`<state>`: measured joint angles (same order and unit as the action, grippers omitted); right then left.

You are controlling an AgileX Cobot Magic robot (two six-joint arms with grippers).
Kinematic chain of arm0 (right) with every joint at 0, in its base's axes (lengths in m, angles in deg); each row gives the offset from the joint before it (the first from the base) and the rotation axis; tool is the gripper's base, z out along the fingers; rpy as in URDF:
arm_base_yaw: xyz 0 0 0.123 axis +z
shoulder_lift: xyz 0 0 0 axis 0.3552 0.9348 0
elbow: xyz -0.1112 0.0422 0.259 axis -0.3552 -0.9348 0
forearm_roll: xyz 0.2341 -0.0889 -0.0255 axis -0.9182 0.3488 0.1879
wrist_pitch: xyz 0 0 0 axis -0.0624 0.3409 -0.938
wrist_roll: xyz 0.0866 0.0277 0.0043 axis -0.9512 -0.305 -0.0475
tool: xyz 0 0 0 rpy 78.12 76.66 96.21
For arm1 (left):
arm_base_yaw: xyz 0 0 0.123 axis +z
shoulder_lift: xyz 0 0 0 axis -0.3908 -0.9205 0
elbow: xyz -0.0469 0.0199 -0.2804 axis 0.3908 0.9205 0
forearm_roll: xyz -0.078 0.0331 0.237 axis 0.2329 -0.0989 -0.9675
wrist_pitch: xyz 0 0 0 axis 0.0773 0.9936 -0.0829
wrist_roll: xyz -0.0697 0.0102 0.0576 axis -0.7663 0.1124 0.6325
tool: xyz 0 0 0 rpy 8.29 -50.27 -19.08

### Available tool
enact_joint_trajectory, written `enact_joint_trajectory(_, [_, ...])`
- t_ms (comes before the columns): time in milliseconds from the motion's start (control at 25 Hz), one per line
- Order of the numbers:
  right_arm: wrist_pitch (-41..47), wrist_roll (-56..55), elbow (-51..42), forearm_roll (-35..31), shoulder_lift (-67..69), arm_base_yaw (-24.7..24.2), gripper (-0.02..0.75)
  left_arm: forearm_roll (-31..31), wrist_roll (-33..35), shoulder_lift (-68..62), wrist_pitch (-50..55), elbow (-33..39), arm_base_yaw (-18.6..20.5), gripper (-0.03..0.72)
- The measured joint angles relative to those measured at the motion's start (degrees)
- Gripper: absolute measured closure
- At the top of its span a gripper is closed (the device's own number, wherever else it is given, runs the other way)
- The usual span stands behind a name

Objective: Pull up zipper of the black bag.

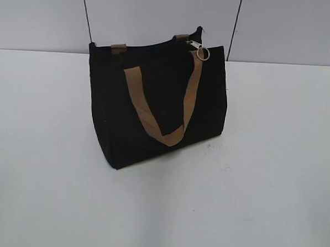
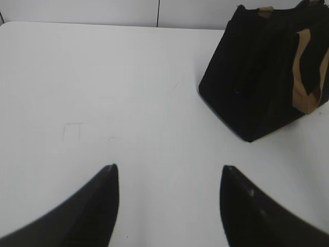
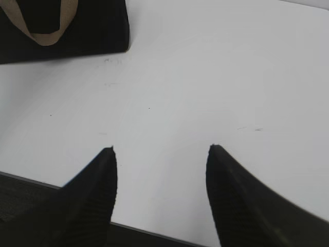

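Both grippers, left (image 2: 168, 177) and right (image 3: 160, 157), hover spread, well apart from the black bag (image 1: 155, 101); pinching its zipper (image 1: 202, 52) ring squarely would help.

Table (image 1: 271, 206) was wide open all round the black bag (image 1: 155, 101); only a tan strap (image 1: 160, 109) draped down its front, beside the zipper (image 1: 201, 50).

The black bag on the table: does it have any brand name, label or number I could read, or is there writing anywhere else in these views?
None can be read.
The black bag: plain black fabric, no logo or label showing.
Its tan strap handle: no print.
The zipper: only a bare silver ring, too small for any marking to show.
The white table: faint pencil-like scuffs, not letters.
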<state>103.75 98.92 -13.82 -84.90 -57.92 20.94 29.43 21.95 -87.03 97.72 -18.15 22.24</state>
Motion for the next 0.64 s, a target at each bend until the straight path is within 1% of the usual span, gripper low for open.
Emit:
enact_joint_trajectory(280, [0.0,0.0,0.0,-0.2,0.0,-0.2,0.304,0.0,0.0,0.0,0.0,0.0,0.0,0.221])
enact_joint_trajectory(480, [0.0,0.0,0.0,-0.2,0.0,-3.9,0.304,0.0,0.0,0.0,0.0,0.0,0.0,0.221])
enact_joint_trajectory(640, [0.0,0.0,0.0,-0.3,0.0,-4.1,0.304,0.0,0.0,0.1,0.0,0.0,0.0,0.221])
